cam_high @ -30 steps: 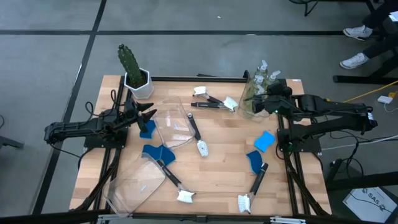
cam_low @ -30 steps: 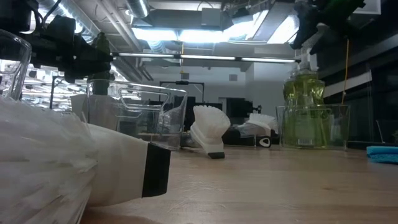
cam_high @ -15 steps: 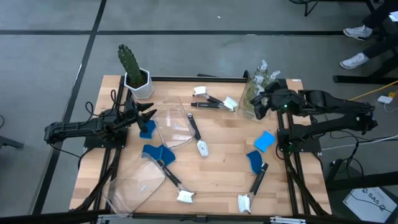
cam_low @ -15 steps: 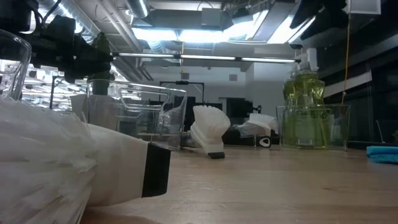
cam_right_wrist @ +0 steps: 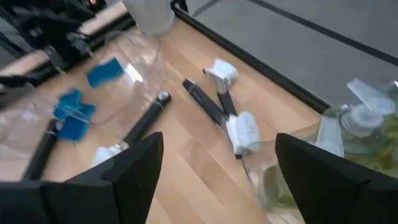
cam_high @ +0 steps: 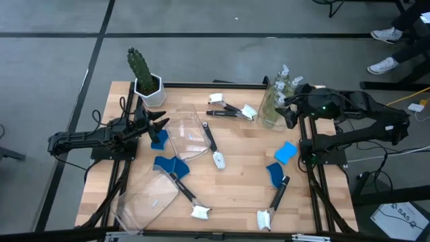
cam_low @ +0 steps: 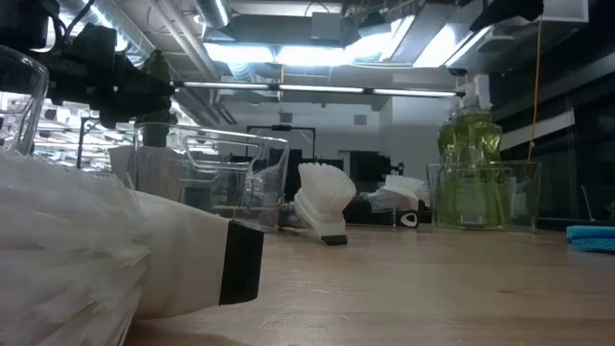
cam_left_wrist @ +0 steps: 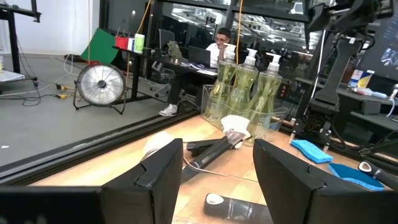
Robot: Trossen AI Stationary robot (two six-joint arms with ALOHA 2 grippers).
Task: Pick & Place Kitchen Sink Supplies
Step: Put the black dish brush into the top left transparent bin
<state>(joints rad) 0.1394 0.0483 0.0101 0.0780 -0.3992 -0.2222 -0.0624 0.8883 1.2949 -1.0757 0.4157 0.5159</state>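
- High view: four clear pump bottles of yellowish-green soap (cam_high: 277, 94) stand in a clear bin (cam_high: 270, 115) at the table's far right side; the right gripper (cam_high: 290, 111) hovers just beside them, fingers apart and empty; the left gripper (cam_high: 161, 126) waits at the left edge beside a blue sponge (cam_high: 159, 140), fingers apart too.
- Handling, as a judgement: the bottles look rigid, smooth and liquid-heavy, so likely slippery; the neck under the pump seems the surest hold.
- The dish brushes (cam_high: 211, 142) look stiff and light, best taken mid-handle; the sponges are soft and flat, so they call for an edge pinch.
- Surface: a pale wooden table (cam_high: 235, 175), level; a potted cactus (cam_high: 142, 72) at its far left corner.
- Room: grey floor around; in the left wrist view a person sits at a desk, beyond a floor fan (cam_left_wrist: 101, 84).
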